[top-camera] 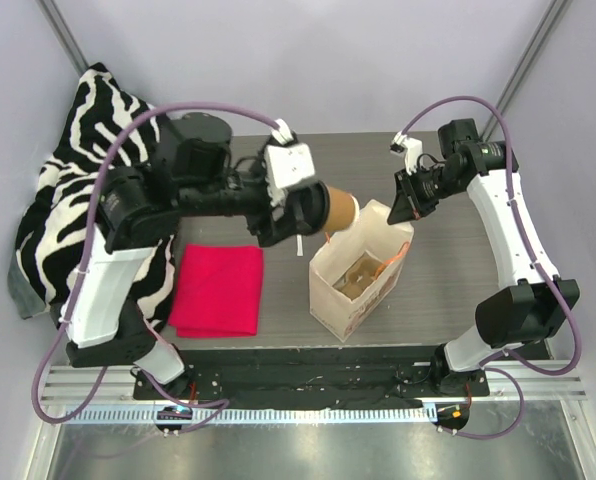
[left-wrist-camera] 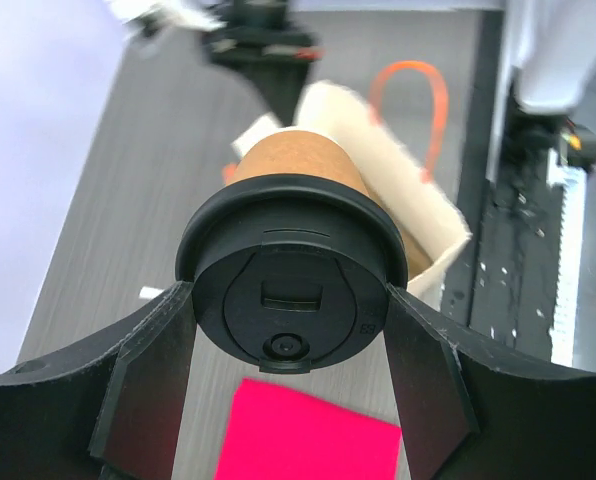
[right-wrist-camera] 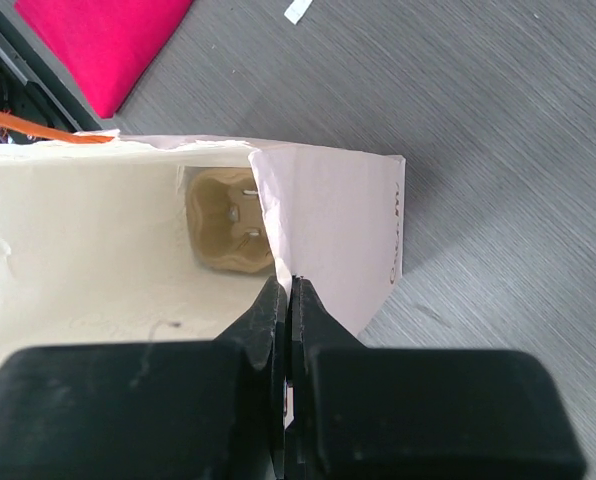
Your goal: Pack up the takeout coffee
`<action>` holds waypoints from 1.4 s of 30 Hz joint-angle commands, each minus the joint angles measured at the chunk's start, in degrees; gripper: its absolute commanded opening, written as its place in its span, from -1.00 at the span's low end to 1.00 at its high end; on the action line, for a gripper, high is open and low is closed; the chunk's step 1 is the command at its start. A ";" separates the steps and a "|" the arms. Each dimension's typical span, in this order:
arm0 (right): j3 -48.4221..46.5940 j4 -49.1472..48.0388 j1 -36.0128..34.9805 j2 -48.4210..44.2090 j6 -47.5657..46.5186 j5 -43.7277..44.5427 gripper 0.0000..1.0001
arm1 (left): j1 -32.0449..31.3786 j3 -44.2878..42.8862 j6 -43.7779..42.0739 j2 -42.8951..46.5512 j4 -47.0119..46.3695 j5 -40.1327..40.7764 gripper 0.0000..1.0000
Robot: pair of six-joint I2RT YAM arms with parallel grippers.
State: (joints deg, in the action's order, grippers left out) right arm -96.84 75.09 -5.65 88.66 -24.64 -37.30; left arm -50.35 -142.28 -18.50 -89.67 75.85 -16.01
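Two risks at the bag mouth.
At centre the kraft bag stands with a narrow mouth; my right gripper is pressed together on its 1 o'clock rim, and a slip would let it sag. Inside, the pulp carrier leaves little room. Near the bag's 11 o'clock corner the takeout coffee lies sideways, clamped at the lid by my left gripper; tilted badly, I think it catches the rim or an orange handle.
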 commanded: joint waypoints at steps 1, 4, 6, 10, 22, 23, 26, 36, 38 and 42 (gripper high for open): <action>-2.83 -0.12 -1.29 -0.86 -0.05 -2.16 -0.98 | -7.21 0.60 -5.31 -2.44 -0.36 3.70 -0.46; -3.45 0.23 -1.91 -1.21 -0.67 -3.74 -0.98 | -10.38 2.00 -7.95 -4.20 -0.44 6.24 -0.46; -4.06 0.84 -2.52 -1.56 -1.10 -4.36 -0.98 | -12.92 3.66 -10.57 -5.25 0.61 10.10 -0.48; -3.71 1.29 -4.37 -2.79 -1.11 -4.80 -0.98 | -15.91 5.08 -12.43 -8.49 2.89 15.47 -0.49; 6.29 -0.12 -5.95 -9.73 2.23 -9.63 -0.98 | -17.59 14.48 -16.39 -11.67 3.25 14.45 -0.54; 7.09 -0.03 -5.95 -10.52 2.41 -9.90 -0.98 | -17.59 16.31 -16.65 -11.50 3.16 13.82 -0.56; 10.26 1.37 -6.30 -12.54 1.88 -11.30 -0.95 | -17.59 20.19 -17.88 -10.53 2.19 11.27 -0.56; -2.81 7.35 -5.95 -6.32 -2.42 -6.56 0.62 | -17.85 24.94 -21.84 -8.33 2.19 4.68 -0.57; -7.39 7.79 -5.95 -4.56 -4.88 -7.69 0.71 | -18.03 25.56 -22.36 -7.98 2.72 3.97 -0.57; -11.52 8.58 -6.74 -3.15 -11.37 -9.72 0.87 | -18.12 26.96 -23.86 -7.01 2.89 2.74 -0.57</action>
State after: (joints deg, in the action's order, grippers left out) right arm -103.88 77.82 -11.57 84.82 -28.86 -44.40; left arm -67.96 -115.92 -39.75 -100.86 77.65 -9.93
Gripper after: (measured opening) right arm 0.920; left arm 0.732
